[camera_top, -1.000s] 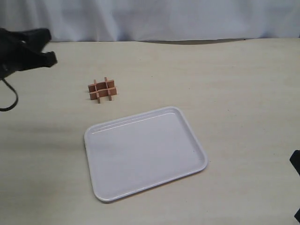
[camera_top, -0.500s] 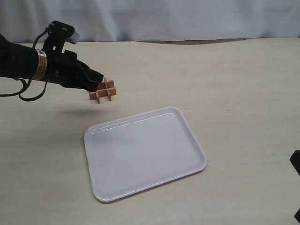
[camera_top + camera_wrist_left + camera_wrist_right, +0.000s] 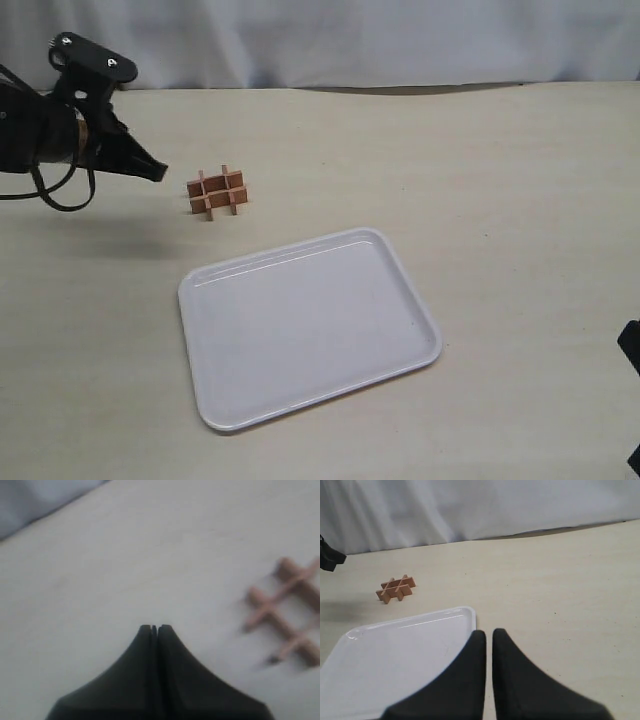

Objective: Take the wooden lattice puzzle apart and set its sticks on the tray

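Left tool (image 3: 154, 628) pressed closed, nothing held; right tool (image 3: 489, 632) nearly closed, empty. One puzzle (image 3: 217, 192), one tray (image 3: 310, 325) counted.

The exterior camera stands high off the worktop's near edge, tilted down toward the far edge. The left wrist camera hangs close above the far-left part, behind the left gripper (image 3: 154, 627). The right wrist camera sits low, facing the far edge past the right gripper (image 3: 489, 631). All 3 views share the wooden lattice puzzle (image 3: 217, 192); 2 share the tray (image 3: 300, 330).
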### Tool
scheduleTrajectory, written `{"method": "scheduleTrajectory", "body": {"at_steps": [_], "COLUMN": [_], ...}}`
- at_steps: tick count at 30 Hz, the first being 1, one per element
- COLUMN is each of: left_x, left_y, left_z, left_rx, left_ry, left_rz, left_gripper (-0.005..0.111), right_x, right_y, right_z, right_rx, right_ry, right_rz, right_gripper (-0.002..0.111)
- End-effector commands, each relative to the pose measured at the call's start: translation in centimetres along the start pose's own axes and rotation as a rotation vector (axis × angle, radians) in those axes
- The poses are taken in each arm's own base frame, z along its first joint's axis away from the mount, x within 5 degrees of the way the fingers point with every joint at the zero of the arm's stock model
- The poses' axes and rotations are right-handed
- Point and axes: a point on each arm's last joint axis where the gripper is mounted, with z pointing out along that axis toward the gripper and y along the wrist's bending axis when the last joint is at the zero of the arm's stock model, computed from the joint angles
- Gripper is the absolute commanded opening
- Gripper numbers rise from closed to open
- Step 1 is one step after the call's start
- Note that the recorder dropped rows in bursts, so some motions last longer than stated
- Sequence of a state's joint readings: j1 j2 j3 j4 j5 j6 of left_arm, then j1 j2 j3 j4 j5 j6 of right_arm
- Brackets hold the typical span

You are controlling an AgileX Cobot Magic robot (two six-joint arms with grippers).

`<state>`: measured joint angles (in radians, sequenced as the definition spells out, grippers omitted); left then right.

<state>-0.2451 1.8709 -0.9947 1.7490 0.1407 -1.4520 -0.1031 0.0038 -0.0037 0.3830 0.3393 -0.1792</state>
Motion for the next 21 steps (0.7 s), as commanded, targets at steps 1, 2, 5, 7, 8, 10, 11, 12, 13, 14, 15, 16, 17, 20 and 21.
{"method": "scheduleTrajectory", "body": {"at_steps": [1,2,5,7,8,10,11,12,13,14,15,16,17,20,21], "left_x": [-0.9,-1.1,-1.1,-1.1,-1.1,-1.3,-1.4,-1.6,-1.9,-2.2,-2.6,-2.9,-3.0,-3.4,-3.4], "left_y": [-3.2,-3.5,-3.5,-2.9,-2.3,-1.6,-1.4,-1.4,-1.9,-2.6,-3.5,-4.4,-5.0,-6.4,-6.5], "left_z": [-0.5,-0.6,-0.6,-0.4,-0.2,-0.5,-0.8,-1.1,-1.2,-1.2,-1.2,-1.1,-1.2,-1.5,-1.7], "left_rx": [0.331,0.369,0.367,0.246,0.114,-0.128,-0.215,-0.290,-0.284,-0.239,-0.153,-0.059,0.011,0.085,0.068], "left_ry": [-0.045,-0.051,-0.049,-0.045,-0.036,-0.023,-0.020,-0.020,-0.028,-0.036,-0.053,-0.056,-0.052,-0.021,0.034], "left_rz": [-0.038,-0.051,-0.058,-0.020,-0.009,0.040,0.056,0.077,0.110,0.147,0.194,0.177,0.139,0.142,0.170], "left_gripper": [0.000,0.000,0.000,0.000,0.000,0.000,0.000,0.000,0.000,0.000,0.000,0.000,0.000,0.000,0.000], "right_x": [0.1,0.1,0.1,0.1,0.1,0.1,0.1,0.1,0.1,0.1,0.1,0.1,0.1,0.1,0.1], "right_y": [0.0,0.0,0.0,0.0,0.0,0.0,0.0,0.0,0.0,0.0,0.0,0.0,0.0,0.0,0.0], "right_z": [0.0,0.0,0.0,0.0,0.0,0.0,0.0,0.0,0.0,0.0,0.0,0.0,0.0,0.0,0.0], "right_rx": [0.002,0.002,0.002,0.002,0.002,0.002,0.002,0.002,0.002,0.002,0.002,0.002,0.002,0.002,0.002], "right_ry": [0.003,0.003,0.003,0.003,0.003,0.003,0.003,0.003,0.003,0.003,0.003,0.003,0.003,0.003,0.003], "right_rz": [-0.014,-0.014,-0.014,-0.014,-0.014,-0.014,-0.014,-0.014,-0.014,-0.014,-0.014,-0.014,-0.014,-0.014,-0.014], "right_gripper": [0.004,0.004,0.004,0.004,0.004,0.004,0.004,0.004,0.004,0.004,0.004,0.004,0.004,0.004,0.004]}}
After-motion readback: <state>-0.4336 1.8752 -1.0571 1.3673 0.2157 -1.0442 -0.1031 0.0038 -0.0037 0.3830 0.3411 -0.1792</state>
